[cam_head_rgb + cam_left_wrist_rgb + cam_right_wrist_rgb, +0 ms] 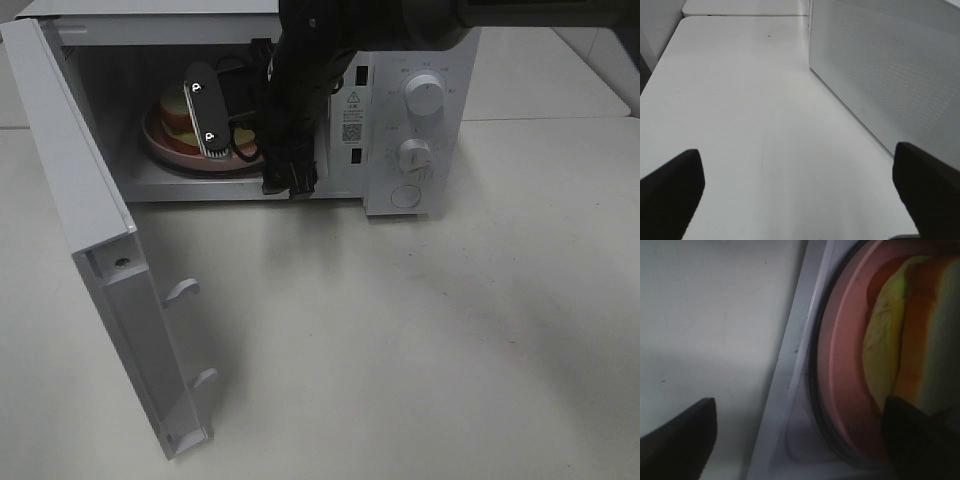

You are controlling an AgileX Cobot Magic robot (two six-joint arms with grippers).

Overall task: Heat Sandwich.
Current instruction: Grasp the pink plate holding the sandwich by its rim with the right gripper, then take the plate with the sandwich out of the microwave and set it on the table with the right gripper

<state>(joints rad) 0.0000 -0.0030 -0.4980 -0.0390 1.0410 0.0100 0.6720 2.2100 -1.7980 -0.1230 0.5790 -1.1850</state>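
Observation:
The sandwich, white bread with an orange crust over a yellow-green filling, lies on a round pink plate inside the open microwave. My right arm reaches into the cavity. My right gripper is open over the plate's right part, with one black finger across the sandwich. In the right wrist view the sandwich and plate show close up, and the right gripper is spread wide with one finger low by the sandwich. My left gripper is open and empty over the bare table.
The microwave door stands swung open toward the front left. Two dials and a button are on the right panel. In the left wrist view the outer face of the microwave's open door stands close beside the left gripper. The white table spreads in front.

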